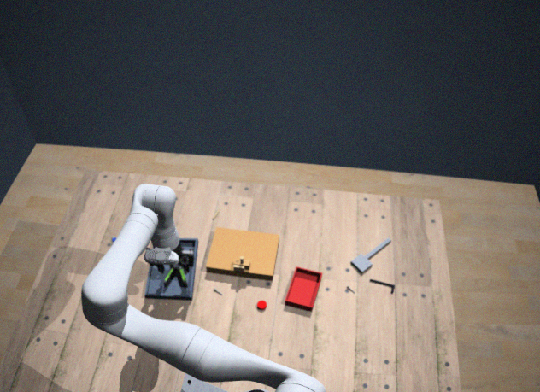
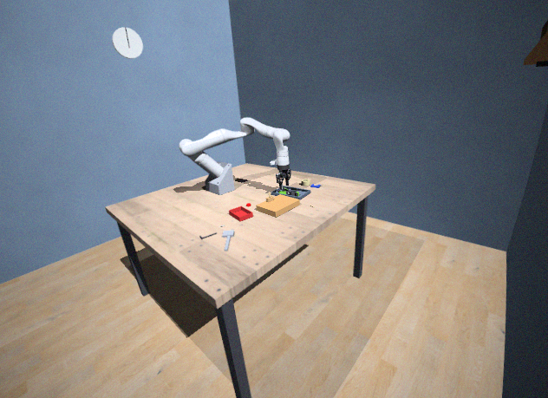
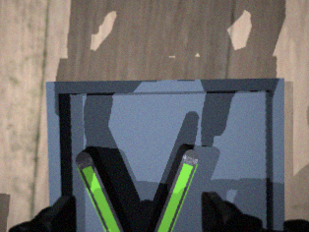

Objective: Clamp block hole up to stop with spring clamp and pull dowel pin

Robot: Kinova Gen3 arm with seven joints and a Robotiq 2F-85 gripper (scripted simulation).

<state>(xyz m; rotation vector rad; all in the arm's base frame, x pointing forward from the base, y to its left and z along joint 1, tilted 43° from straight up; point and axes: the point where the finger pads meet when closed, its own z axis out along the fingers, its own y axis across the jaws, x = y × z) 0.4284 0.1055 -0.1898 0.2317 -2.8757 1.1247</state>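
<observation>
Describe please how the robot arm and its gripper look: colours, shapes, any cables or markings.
The white, smooth, tubular robot arm has rounded joints with thin dark seam lines between segments. It rises from a grey wedge-shaped base. No cables or markings show. A grey wrist piece leads to the black gripper, whose dark fingers look blocky.
</observation>
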